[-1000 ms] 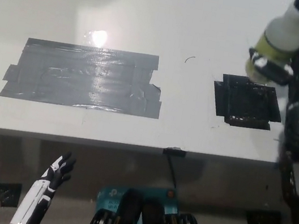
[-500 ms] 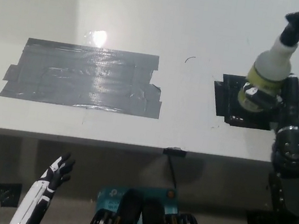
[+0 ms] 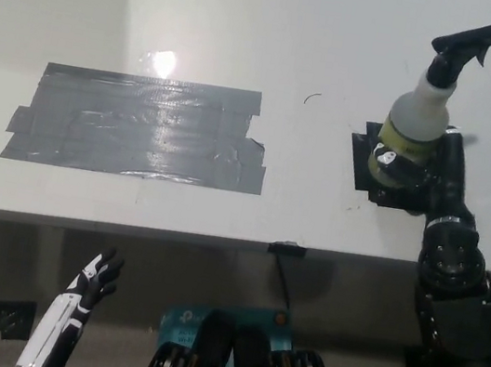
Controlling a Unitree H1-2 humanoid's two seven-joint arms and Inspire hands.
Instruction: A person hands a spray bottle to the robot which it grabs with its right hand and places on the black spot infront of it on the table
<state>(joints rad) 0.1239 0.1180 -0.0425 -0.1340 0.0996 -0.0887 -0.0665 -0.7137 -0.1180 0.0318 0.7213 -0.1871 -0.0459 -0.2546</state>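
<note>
The black right hand (image 3: pixel 422 171) is loosening around the lower part of the spray bottle (image 3: pixel 412 127), with its fingers opening at the yellow-green band near the bottom. The bottle stands almost straight up, leaning just a little, right over the small black spot (image 3: pixel 369 162) of tape on the white table (image 3: pixel 255 16). I cannot tell if its bottom is touching the spot yet or is just above it, because the hand hides that part. The bottle has a whitish body and a black spray top with a trigger that points up and to the side. It looks like hard plastic, so I think it will not bend much when squeezed. It is smooth and round, so it could slip or turn in the hand as the hold gets loose. It may have some liquid inside, which would make it heavier low down and a bit wobbly. The wide lower body looks like the best place to hold it, not the thin neck or the trigger. It is tall with a small base, so it could tip over if it is let go while leaning. A big gray patch of tape (image 3: pixel 137 125) lies well apart on the table. The white left hand (image 3: pixel 95 283) rests low by the table edge, holding nothing, with its fingers spread.
</note>
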